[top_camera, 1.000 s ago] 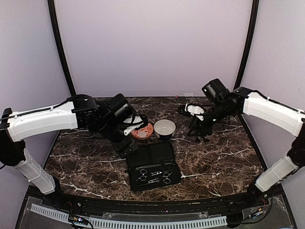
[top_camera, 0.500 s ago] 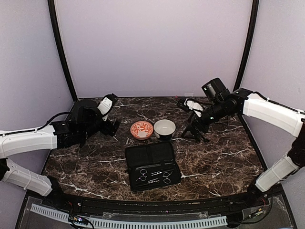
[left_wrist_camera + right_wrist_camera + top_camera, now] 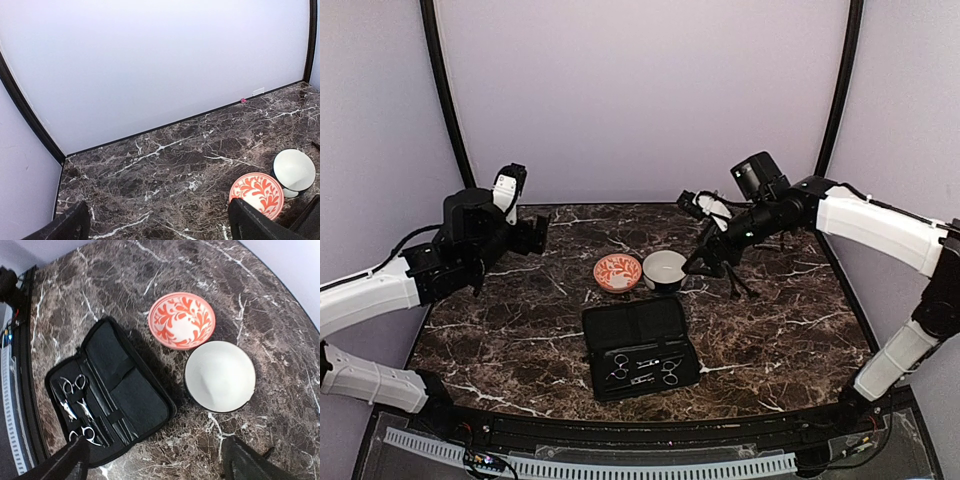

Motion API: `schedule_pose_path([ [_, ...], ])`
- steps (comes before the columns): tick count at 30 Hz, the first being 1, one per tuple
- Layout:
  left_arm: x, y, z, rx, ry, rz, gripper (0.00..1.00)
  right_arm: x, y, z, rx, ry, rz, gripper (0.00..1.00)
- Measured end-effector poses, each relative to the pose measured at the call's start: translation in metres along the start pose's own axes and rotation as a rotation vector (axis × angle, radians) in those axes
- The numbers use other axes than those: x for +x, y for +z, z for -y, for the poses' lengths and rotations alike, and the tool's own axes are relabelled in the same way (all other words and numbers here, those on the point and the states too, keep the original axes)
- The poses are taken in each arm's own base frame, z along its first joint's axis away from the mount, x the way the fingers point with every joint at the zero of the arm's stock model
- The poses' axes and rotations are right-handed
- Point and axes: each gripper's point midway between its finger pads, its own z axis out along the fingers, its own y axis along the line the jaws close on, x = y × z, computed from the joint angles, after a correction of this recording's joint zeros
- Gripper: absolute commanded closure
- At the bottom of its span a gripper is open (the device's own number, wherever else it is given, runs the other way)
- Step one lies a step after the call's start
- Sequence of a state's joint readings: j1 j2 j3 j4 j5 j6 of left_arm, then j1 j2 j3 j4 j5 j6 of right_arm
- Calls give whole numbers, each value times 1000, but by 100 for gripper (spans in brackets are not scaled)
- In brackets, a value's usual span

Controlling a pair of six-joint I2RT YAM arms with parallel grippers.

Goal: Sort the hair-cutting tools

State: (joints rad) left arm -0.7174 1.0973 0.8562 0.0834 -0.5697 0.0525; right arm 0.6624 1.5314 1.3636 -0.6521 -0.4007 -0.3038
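Observation:
The hair-cutting tools lie strapped in the open black case at the table's front middle. In the right wrist view, silvery ring-handled scissors and slim dark comb-like sticks sit in the case's left half. My right gripper hovers right of the white bowl, open and empty. My left gripper is raised over the table's back left, open and empty, far from the case.
An orange-patterned bowl and the white bowl stand side by side behind the case; both look empty in the right wrist view, the orange one and the white one. Both also show in the left wrist view. Flat wall behind the table.
My left arm has drawn back from the orange bowl and case to the back left and risen. My right gripper has shifted a little left toward the white bowl.

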Motion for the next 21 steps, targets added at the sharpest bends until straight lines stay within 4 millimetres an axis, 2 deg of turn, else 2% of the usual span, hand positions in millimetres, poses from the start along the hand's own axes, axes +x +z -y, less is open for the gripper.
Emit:
schedule_pose_path([
  [1, 7, 0, -1, -3, 11, 1, 1, 5, 6, -2, -13, -11, -15, 17],
  [4, 42, -3, -2, 10, 59, -25, 1, 18, 16, -16, -49, -67, -64, 24],
  [6, 62, -5, -2, 30, 82, -52, 1, 19, 21, -29, -69, -140, -76, 33],
  [8, 64, -6, -2, 48, 81, -46, 1, 30, 30, -47, -87, -226, -97, 47],
  [10, 58, -7, -4, 47, 64, -22, 1, 55, 43, -70, -130, -300, -155, 58],
  [13, 51, -9, -9, 33, 10, 20, 1, 106, 64, -105, -202, -385, -276, 64],
  [15, 54, -9, -15, 26, -29, 20, 1, 134, 73, -123, -245, -424, -348, 67],
  [18, 56, -6, -16, 36, -71, 10, 1, 160, 82, -137, -268, -483, -410, 71],
  [21, 58, -4, -13, 47, -72, -5, 1, 171, 91, -140, -260, -522, -437, 76],
])
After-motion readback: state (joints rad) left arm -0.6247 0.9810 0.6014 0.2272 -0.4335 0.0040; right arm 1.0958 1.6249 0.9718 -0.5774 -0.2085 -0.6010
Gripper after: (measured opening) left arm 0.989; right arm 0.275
